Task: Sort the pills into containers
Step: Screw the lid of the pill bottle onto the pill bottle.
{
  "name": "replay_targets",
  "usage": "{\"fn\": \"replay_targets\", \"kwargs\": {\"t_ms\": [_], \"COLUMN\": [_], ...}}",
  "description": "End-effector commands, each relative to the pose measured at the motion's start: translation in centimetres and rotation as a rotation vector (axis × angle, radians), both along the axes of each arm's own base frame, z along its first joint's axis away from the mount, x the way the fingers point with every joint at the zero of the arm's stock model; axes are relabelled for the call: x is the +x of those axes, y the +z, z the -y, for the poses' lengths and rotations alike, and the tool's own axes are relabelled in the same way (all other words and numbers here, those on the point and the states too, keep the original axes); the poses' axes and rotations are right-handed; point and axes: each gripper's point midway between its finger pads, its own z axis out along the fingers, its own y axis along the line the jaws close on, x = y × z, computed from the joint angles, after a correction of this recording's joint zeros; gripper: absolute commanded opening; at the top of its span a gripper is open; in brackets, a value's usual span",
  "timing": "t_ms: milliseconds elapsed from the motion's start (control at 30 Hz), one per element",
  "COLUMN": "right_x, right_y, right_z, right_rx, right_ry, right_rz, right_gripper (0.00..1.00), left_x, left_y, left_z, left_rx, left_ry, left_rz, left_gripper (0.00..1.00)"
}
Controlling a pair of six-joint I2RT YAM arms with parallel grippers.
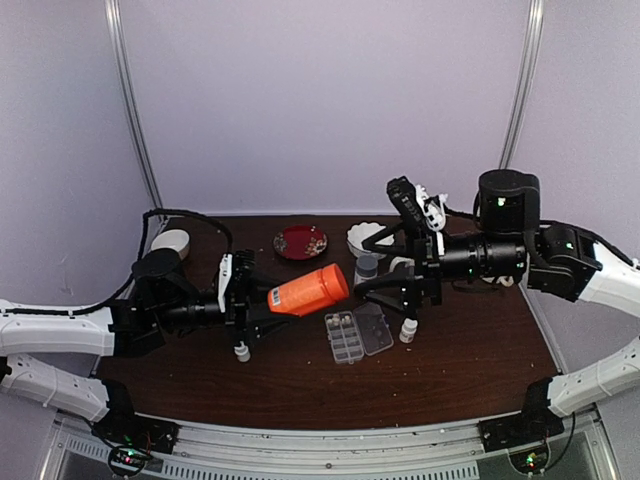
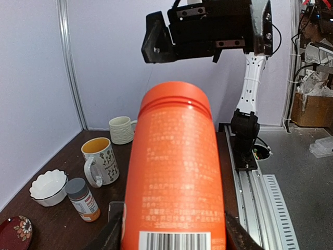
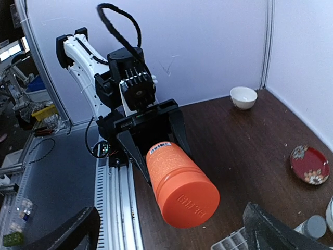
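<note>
Orange bottle (image 1: 308, 290) clamped sideways in left gripper (image 1: 262, 300) | right gripper (image 1: 378, 265) wide apart, empty, facing its cap | clear pill box (image 1: 357, 333) on table below, between both, untouched

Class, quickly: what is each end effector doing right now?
Left end effector: closed on the orange-red cylindrical plastic bottle.
Right end effector: open, gripping nothing.

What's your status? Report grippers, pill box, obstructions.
Left gripper shut on orange bottle, held sideways off table. Right gripper open, facing its cap, apart. Pill box open, untouched. Small white bottle beside it.
</note>
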Motion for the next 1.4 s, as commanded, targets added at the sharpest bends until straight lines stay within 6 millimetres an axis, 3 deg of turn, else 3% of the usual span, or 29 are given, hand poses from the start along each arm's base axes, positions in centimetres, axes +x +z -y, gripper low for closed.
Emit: {"fn": "replay_targets", "kwargs": {"t_ms": [0,100,200,333,533,767,1067,1300,1367], "right_x": [0.9,0.3,0.3,1.0,1.4,1.8,1.4,1.0,1.0], "right_y": [-3.7,-4.4,-4.4,-4.2,-4.0,-4.4,-4.0,-4.5,-4.4], "right_z": [0.1,-0.8,-1.6,-2.1,-2.7,-3.1,-3.4,-4.0,-3.9], "right_rx": [-0.135,-0.128,-0.104,-0.078,-0.059,-0.089,-0.091,-0.172,-0.185], "right_ry": [-0.122,-0.084,-0.073,-0.087,-0.077,-0.087,-0.036,0.072,0.099], "right_rz": [-0.362,-0.505,-0.597,-0.638,-0.656,-0.646,-0.608,-0.432,-0.344], "right_gripper": [1.00,1.00,0.93,0.84,0.84,0.78,0.34,0.29,0.37], "left_x": [0.1,0.0,0.4,0.4,0.0,0.0,-0.1,0.1,0.0], "left_y": [3.1,3.0,2.9,2.9,2.8,2.8,2.6,2.6,2.7], "left_z": [0.0,0.0,-0.2,-0.3,-0.3,-0.3,-0.3,0.0,0.0], "left_rx": [-0.071,-0.058,-0.047,-0.044,-0.037,-0.037,-0.036,-0.036,-0.040], "left_ry": [0.004,0.000,0.026,0.027,0.010,0.007,0.000,0.000,-0.001], "left_rz": [0.092,0.133,0.142,0.150,0.149,0.151,0.146,0.128,0.122], "left_gripper": [0.03,0.04,0.04,0.04,0.04,0.04,0.03,0.03,0.03]}}
